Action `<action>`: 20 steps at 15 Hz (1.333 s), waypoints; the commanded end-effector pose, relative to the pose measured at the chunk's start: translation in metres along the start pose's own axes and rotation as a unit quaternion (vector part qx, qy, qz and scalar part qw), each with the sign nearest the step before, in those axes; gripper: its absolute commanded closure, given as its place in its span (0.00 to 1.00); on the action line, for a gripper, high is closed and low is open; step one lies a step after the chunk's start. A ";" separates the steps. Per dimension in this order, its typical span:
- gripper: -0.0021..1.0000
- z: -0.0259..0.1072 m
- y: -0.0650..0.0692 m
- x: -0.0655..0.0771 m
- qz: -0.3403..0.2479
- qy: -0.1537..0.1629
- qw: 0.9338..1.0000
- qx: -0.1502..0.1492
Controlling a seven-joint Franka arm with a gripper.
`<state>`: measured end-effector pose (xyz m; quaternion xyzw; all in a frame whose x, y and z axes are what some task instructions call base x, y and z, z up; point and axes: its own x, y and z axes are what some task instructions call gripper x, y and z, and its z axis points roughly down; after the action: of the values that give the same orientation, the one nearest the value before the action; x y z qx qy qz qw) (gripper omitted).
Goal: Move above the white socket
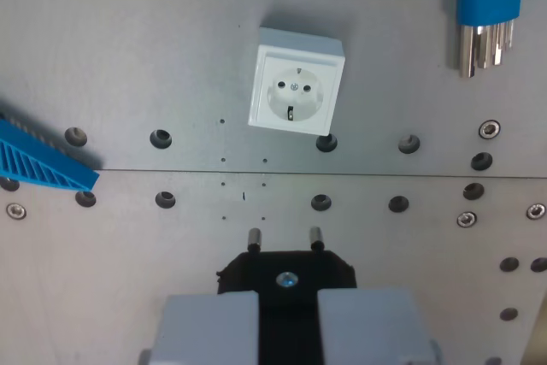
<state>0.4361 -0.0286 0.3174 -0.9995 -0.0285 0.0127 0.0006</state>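
Observation:
The white socket (297, 91) is a square box with a round two-hole face. It sits on the grey metal plate (128, 57) in the upper middle of the wrist view. My gripper (288, 301) is at the bottom edge, below the socket in the picture. Its two grey fingers (209, 326) are shut on a black plug (286, 273). The plug's two metal pins (254, 238) point toward the socket. A stretch of bare plate with holes lies between the pins and the socket.
A blue ribbed part (43, 164) lies at the wrist view's left edge. A blue holder with metal hex keys (487, 14) is at the top right. A seam (385, 174) runs across the plate, with rows of holes and screws along it.

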 end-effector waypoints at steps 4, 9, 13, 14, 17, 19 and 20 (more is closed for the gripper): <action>1.00 0.031 0.004 -0.006 0.040 0.045 0.998 0.000; 1.00 0.057 0.006 -0.010 0.053 0.043 0.998 0.003; 1.00 0.077 0.007 -0.013 0.063 0.042 0.997 0.006; 1.00 0.082 0.008 -0.014 0.066 0.043 0.997 0.006; 1.00 0.097 0.009 -0.017 0.072 0.043 0.996 0.008; 1.00 0.108 0.009 -0.019 0.077 0.044 0.996 0.009; 1.00 0.113 0.009 -0.020 0.079 0.045 0.996 0.009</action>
<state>0.4163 -0.0366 0.2125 -0.9998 0.0164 0.0131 0.0022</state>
